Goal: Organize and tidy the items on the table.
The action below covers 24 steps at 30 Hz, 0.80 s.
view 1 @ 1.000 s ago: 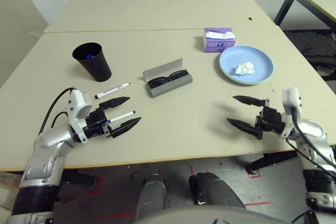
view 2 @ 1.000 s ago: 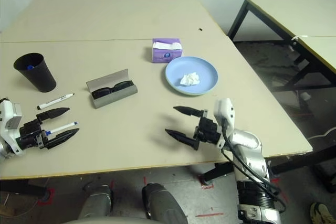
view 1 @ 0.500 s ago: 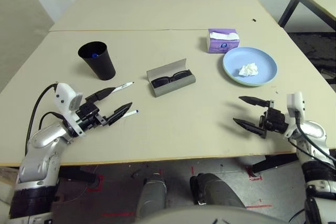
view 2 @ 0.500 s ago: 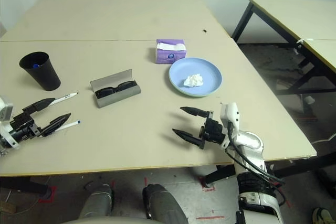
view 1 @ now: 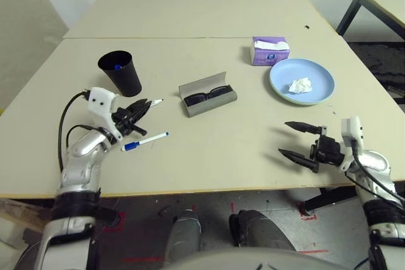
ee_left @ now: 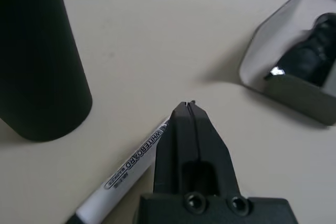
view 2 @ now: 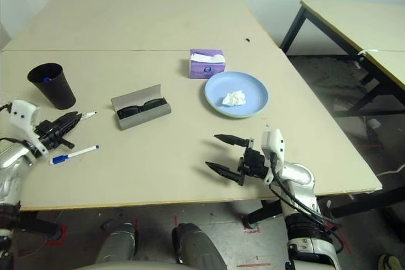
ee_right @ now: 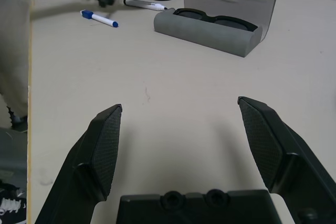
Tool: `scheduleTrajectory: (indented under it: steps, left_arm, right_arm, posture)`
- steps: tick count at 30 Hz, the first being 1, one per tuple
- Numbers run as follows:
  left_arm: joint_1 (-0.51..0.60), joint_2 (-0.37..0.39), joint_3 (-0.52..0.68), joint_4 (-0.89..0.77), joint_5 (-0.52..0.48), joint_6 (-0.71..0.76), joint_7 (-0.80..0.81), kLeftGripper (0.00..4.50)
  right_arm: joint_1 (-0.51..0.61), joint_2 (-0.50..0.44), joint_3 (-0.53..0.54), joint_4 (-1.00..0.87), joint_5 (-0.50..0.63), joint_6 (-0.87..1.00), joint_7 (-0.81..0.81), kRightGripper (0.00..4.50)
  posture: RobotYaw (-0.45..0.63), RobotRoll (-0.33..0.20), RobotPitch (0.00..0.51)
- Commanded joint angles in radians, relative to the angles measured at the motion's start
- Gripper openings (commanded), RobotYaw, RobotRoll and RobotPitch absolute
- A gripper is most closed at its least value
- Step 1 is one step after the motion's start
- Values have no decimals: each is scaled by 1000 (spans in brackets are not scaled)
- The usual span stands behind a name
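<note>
Claw, right [view 1: 297, 141]: nearest item, at the near right edge of the surface [view 1: 209, 137], fingers spread wide, holding nothing, hovering over bare tabletop.

Marker, blue cap [view 1: 145, 141]: lies flat on the near left of the surface, apart from both claws.

Claw, left [view 1: 140, 109]: fingers pressed fully together, tips meeting beside the black-cap marker [view 1: 154, 102]. In the left wrist view the marker's barrel lies alongside the closed fingers, not between them; whether it touches them cannot be told.

Cup, black [view 1: 119, 73]: upright just beyond the left claw, a blue object inside it.

Glasses case, grey [view 1: 208, 95]: centre of the surface, lid open, black sunglasses [view 1: 204, 96] lying in it.

Plate, blue [view 1: 302, 81]: right side, holding a crumpled white tissue [view 1: 299, 85]; a green rim shows beneath its near edge.

Tissue box, purple [view 1: 270, 50]: farthest, just beyond the plate.
</note>
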Motion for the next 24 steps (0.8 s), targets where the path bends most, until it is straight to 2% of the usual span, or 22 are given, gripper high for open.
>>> scheduleTrajectory:
  steps: [1,12,24]
  left_arm:
    - [-47,-15,-32,109,41,-64,-6,18]
    - [-231,-56,-84,271,93,-139,-12,18]
    - [-307,-91,-89,332,94,-163,1,18]
  right_arm:
    - [31,8,17,-43,9,13,-26,4500]
    - [78,9,55,-96,-2,20,-67,4500]
    - [72,8,88,-137,4,33,-97,4500]
  posture:
    - [-31,0,116]
    - [-60,0,113]
    - [-77,0,100]
